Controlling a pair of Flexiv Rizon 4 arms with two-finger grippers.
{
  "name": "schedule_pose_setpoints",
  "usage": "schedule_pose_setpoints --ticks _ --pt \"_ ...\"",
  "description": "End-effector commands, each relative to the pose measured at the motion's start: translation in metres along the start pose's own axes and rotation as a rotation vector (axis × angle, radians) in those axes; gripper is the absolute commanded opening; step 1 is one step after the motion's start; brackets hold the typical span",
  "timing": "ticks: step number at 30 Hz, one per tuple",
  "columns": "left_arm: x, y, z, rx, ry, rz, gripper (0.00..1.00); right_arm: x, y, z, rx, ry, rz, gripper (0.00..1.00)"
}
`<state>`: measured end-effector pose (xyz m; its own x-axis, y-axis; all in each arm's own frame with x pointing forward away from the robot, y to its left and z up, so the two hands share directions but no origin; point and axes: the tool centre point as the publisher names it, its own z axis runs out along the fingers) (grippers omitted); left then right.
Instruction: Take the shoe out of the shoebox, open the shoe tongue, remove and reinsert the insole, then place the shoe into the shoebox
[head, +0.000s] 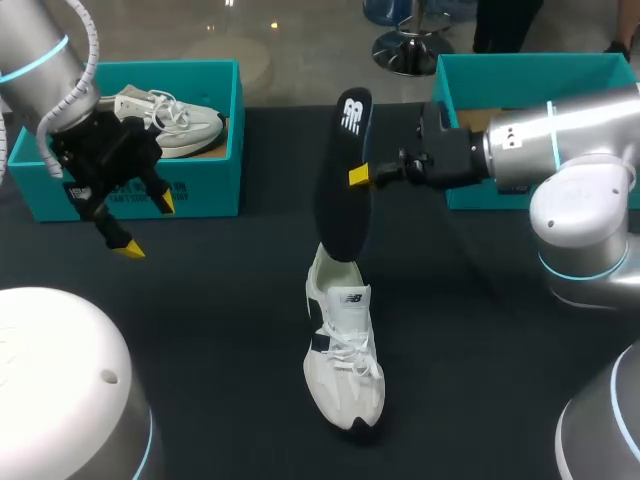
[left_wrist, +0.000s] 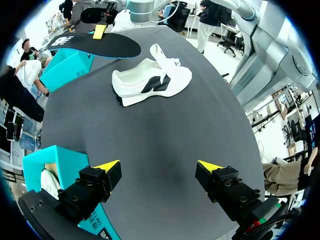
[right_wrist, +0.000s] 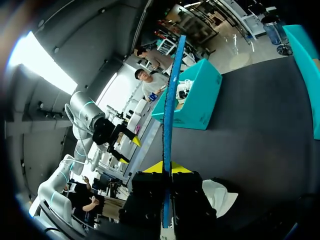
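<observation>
Insole (head: 343, 180), clamped edge-on in the right gripper (head: 362, 175), stands upright over the white shoe (head: 343, 345) at the table's (head: 220, 300) middle, apparently lined up for reinsertion. The left gripper (head: 146, 226) hangs spread and empty beside the far-left-edge shoebox (head: 200, 190).

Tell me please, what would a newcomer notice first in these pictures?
The black insole, held upright in the right gripper, stands by the white shoe resting on the dark table. The left gripper hangs open and empty before a teal shoebox with a second shoe inside.
</observation>
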<state>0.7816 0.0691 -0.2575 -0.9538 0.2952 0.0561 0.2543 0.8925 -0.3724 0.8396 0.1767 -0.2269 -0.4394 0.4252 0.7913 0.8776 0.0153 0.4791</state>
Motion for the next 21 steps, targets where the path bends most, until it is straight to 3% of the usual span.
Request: schedule_pose_setpoints --ticks 1,21 --pt "0.000 0.000 0.000 -0.002 0.001 0.000 1.00 -0.010 -0.009 0.010 -0.026 0.008 0.001 0.00" --pt "0.000 0.000 0.000 -0.002 0.001 0.000 1.00 -0.028 -0.033 0.020 -0.099 0.026 -0.018 0.00"
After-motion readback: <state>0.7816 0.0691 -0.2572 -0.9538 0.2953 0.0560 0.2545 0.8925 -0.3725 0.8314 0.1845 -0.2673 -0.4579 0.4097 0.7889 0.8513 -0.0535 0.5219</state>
